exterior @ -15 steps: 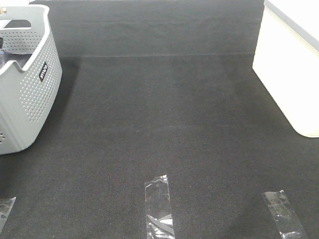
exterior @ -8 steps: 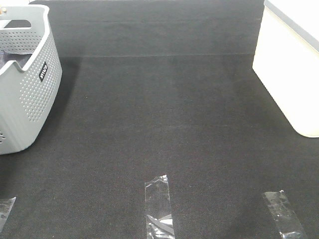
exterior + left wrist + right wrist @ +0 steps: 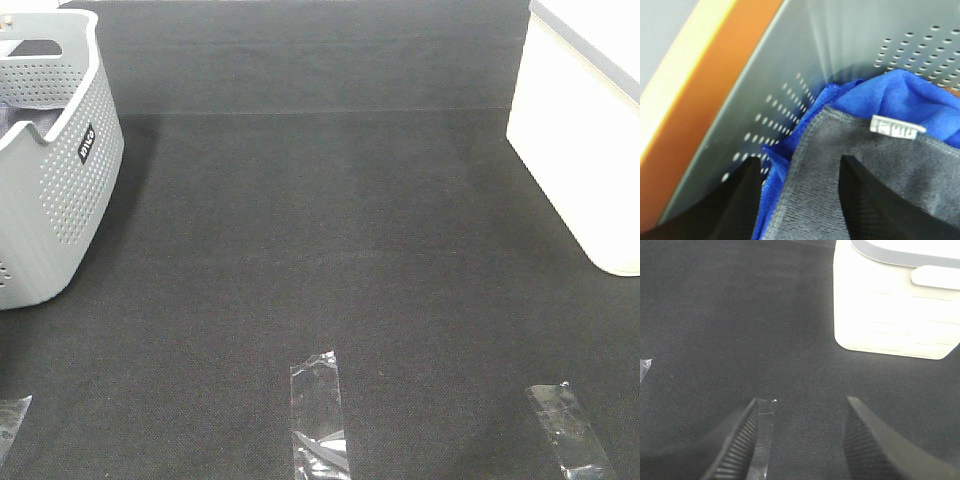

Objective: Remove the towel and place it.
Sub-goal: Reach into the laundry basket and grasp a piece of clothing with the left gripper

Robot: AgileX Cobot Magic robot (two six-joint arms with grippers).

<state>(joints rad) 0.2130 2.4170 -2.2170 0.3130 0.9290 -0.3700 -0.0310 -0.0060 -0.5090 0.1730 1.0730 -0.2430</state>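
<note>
My left gripper (image 3: pixel 800 170) hangs inside the grey perforated basket (image 3: pixel 850 45), its jaws about half open and closed on nothing. The towel (image 3: pixel 880 185), dark grey with a hemmed edge, lies just beyond and below my two fingers. Its corner runs into the gap between them and on under one finger, though I cannot tell whether either pad touches it. A small white label (image 3: pixel 897 131) sits on the towel just past that finger's tip. A bright blue cloth (image 3: pixel 905 90) lies bunched beneath the towel, showing past its hem between my jaws and the basket wall.

My right gripper (image 3: pixel 802 407) hovers over the black mat (image 3: pixel 730 315), jaws likewise about half open and empty. A strip of clear tape (image 3: pixel 764 435) lies on the mat right beside one finger, and a white container (image 3: pixel 890 310) stands well ahead of the jaws, off to the side of the other finger
</note>
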